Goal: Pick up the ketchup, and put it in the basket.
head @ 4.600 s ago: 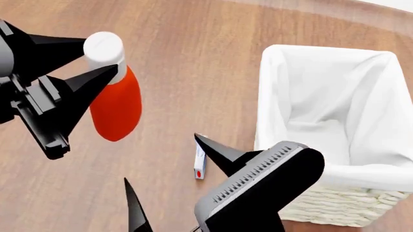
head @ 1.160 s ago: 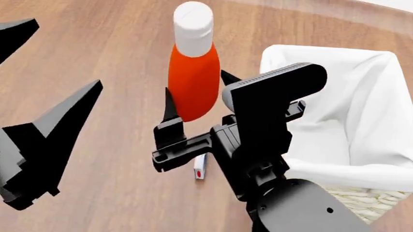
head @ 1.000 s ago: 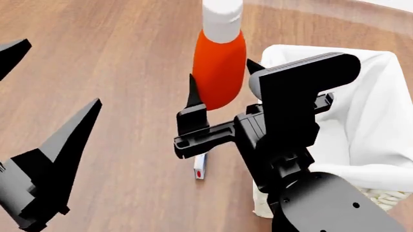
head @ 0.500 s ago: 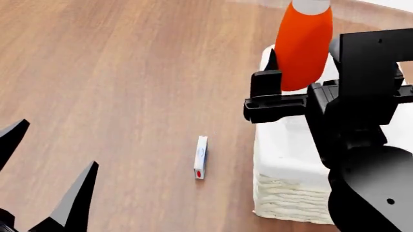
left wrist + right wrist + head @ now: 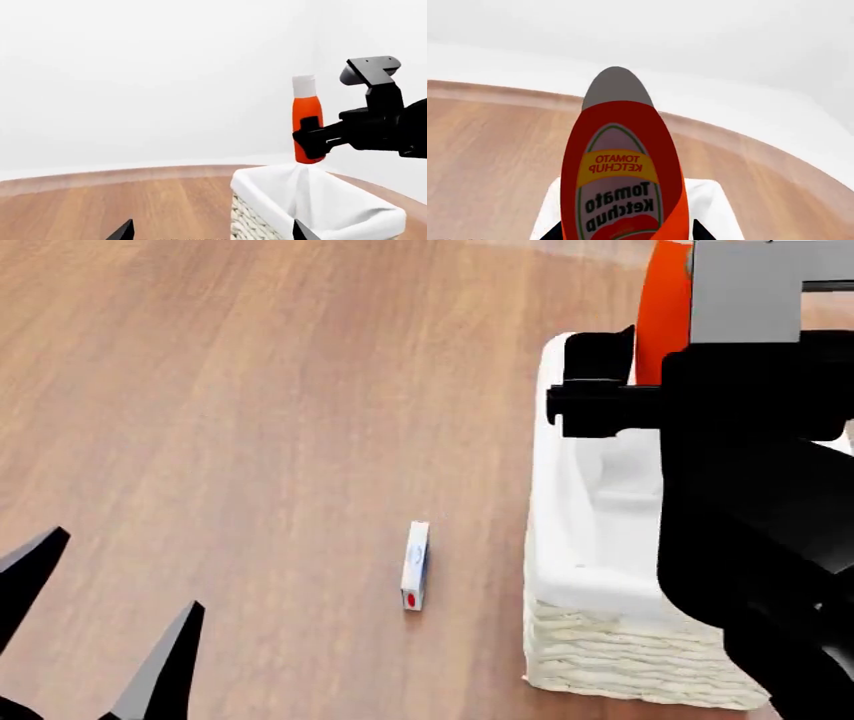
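The ketchup [image 5: 307, 122], an orange-red bottle with a white cap, hangs upright above the basket [image 5: 253, 220], near its end. My right gripper [image 5: 308, 132] is shut on the bottle's lower body. The right wrist view shows the ketchup [image 5: 620, 175] label close up between the fingers, with the basket's white liner [image 5: 714, 202] below. In the head view only an orange strip of the ketchup [image 5: 662, 310] shows behind my right arm, over the basket [image 5: 627, 670]. My left gripper [image 5: 120, 580] is open and holds nothing, low at the left, far from the basket.
A small white box with a red mark [image 5: 415, 580] lies on the wooden floor just left of the basket. My right arm [image 5: 761, 490] hides most of the basket's inside in the head view. Bare wood floor spreads to the left.
My right gripper has carried the ketchup rightward and farther away, from beside the basket to above it. My left gripper has let go of the ketchup and moved to the lower left, open.
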